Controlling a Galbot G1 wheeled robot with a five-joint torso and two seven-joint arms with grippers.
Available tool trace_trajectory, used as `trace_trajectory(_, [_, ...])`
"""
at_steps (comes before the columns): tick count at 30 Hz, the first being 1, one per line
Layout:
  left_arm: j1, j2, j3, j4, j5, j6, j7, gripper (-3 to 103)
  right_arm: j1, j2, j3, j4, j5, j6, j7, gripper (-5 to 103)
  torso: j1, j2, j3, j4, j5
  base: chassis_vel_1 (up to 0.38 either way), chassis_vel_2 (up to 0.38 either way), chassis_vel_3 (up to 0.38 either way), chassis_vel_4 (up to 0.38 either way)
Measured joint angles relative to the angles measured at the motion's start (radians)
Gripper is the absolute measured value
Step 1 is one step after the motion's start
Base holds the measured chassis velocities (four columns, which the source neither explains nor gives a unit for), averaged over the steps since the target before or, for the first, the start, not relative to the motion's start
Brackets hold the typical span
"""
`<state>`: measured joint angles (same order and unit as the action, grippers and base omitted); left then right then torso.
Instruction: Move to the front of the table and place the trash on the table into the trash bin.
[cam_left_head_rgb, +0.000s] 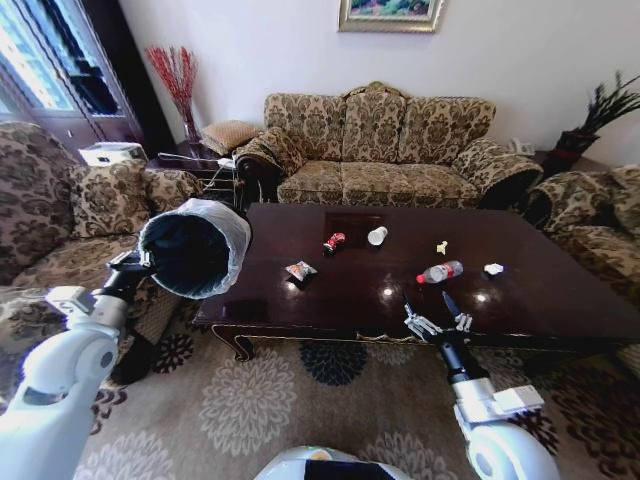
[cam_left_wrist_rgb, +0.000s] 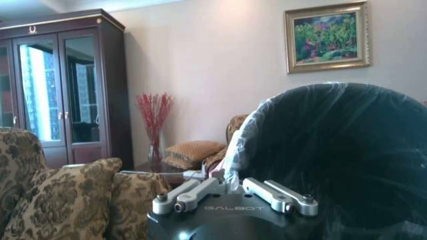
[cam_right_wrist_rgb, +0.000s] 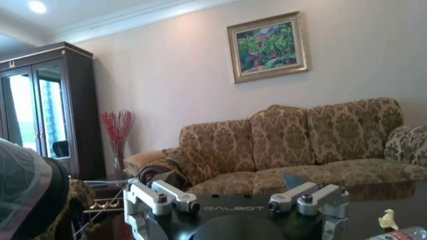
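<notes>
Holding the trash bin (cam_left_head_rgb: 195, 248) aloft, left tool (cam_left_wrist_rgb: 230, 189) (fingertips hidden)

Table (cam_left_head_rgb: 560, 300): large, rectangular, dark glossy reddish-brown wood, carved apron along the near edge.

Trash lay spread over much of its length. Colourful snack packet (cam_left_head_rgb: 300, 271) nearest the left end. Red wrapper (cam_left_head_rgb: 333, 241) farther back, white paper cup (cam_left_head_rgb: 376, 236) on its side near it. Clear plastic bottle (cam_left_head_rgb: 439, 272) with red label on its side. 1 small pale scrap (cam_left_head_rgb: 441, 247) behind the bottle. 1 crumpled white paper bit (cam_left_head_rgb: 493, 269) farthest right.

Trash bin (cam_left_head_rgb: 195, 248): round, black, translucent white liner folded over the rim, tipped on its side with its mouth toward the camera, raised beside the table's left end.
</notes>
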<state>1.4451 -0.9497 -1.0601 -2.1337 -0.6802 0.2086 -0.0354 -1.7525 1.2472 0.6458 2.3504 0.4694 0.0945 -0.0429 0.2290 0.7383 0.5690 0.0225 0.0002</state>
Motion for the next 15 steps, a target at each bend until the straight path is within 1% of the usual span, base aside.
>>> trace_trajectory(4, [0.0, 0.0, 0.0, 0.0, 0.0, 0.0, 0.0, 2, 0.0, 0.0, 0.0, 0.0, 0.0, 0.0, 0.0, 100, 0.0, 0.0, 0.0, 0.0, 0.0, 0.053, 0.068, -0.059, -0.081])
trace_trajectory(6, [0.0, 0.0, 0.0, 0.0, 0.0, 0.0, 0.0, 2, 0.0, 0.0, 0.0, 0.0, 0.0, 0.0, 0.0, 100, 0.0, 0.0, 0.0, 0.0, 0.0, 0.113, 0.138, -0.148, -0.112])
trace_trajectory(11, [0.0, 0.0, 0.0, 0.0, 0.0, 0.0, 0.0, 2, 0.0, 0.0, 0.0, 0.0, 0.0, 0.0, 0.0, 100, 0.0, 0.0, 0.0, 0.0003, 0.0, 0.187, 0.198, -0.196, -0.174])
trace_trajectory(15, [0.0, 0.0, 0.0, 0.0, 0.0, 0.0, -0.002, 2, 0.0, 0.0, 0.0, 0.0, 0.0, 0.0, 0.0, 100, 0.0, 0.0, 0.0, 0.0004, -0.0014, 0.157, 0.152, -0.143, -0.158])
